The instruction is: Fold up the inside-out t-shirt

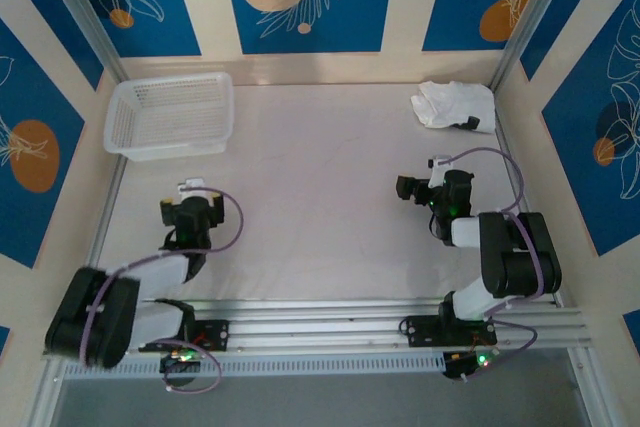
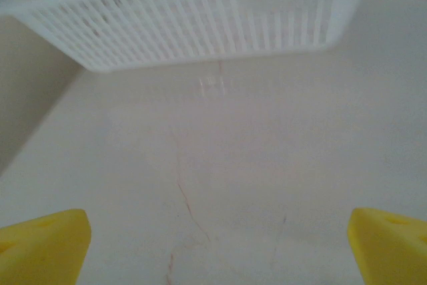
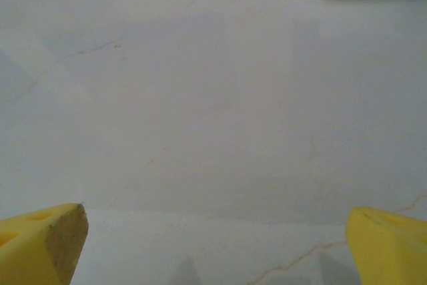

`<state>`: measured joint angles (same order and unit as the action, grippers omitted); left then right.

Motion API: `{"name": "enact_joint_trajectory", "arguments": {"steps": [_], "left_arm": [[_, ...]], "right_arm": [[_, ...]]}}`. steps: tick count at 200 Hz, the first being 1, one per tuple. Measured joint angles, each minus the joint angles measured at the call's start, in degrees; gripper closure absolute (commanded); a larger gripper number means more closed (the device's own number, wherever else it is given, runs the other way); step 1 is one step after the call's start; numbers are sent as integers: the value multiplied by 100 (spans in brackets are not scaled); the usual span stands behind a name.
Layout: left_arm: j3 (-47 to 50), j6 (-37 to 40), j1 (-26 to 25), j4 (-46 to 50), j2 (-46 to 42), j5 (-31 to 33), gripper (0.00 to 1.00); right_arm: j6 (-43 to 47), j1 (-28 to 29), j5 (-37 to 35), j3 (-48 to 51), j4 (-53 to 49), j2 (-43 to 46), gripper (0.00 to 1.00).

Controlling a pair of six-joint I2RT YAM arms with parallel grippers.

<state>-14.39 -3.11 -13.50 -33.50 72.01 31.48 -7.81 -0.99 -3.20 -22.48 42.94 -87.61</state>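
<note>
White cotton, thin and creased, lies gathered in a small heap at the far right corner of the worktop (image 1: 320, 197). That is the inside-out t-shirt (image 1: 452, 105), well apart from both arms. From the right wrist its near edge shows at the top right of the view, a soft rounded fold resting on the pale surface.

Over on the left side, the left claw (image 2: 217, 248) hangs above bare worktop, released, its yellow fingers (image 2: 40, 248) spread wide with nothing between them. It faces the white mesh basket (image 2: 187, 18) at the far left. The right claw (image 3: 217, 245) is let go as well, wide apart and empty, aimed roughly toward the shirt with open surface between the two.

To my eye the shirt will be light and limp, with no stiffness at all. It should sag from whatever point lifts it, and on this smooth top it will likely slide when tugged. A pinch into the middle of the heap would probably catch several layers at once. An outer edge looks the better hold, ideally a hem or shoulder seam where the cloth is doubled, one claw at each corner so it can be spread. From where I stand I cannot tell which edge is hem and which is collar. The right arm is plainly the nearer one.
</note>
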Motion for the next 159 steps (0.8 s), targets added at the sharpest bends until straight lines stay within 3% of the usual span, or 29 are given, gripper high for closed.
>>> {"name": "enact_joint_trajectory", "arguments": {"steps": [16,32,48,79,159], "left_arm": [[-267,223,181,-367,568,-452,1],[-369,227,605,-1335,1257,-1084,1],[-481,232,931,-1397,1611,-1558,1],[-625,278,986,-1460,1657,-2083,1],[-807,503,984,-1353,1657,-2750,1]], "right_arm": [[0,2,-26,4,168,-2,1],[0,2,-52,2,317,0,1],[2,28,-109,2,328,0,1],[4,68,-153,2,334,0,1],[4,68,-157,2,334,0,1]]}}
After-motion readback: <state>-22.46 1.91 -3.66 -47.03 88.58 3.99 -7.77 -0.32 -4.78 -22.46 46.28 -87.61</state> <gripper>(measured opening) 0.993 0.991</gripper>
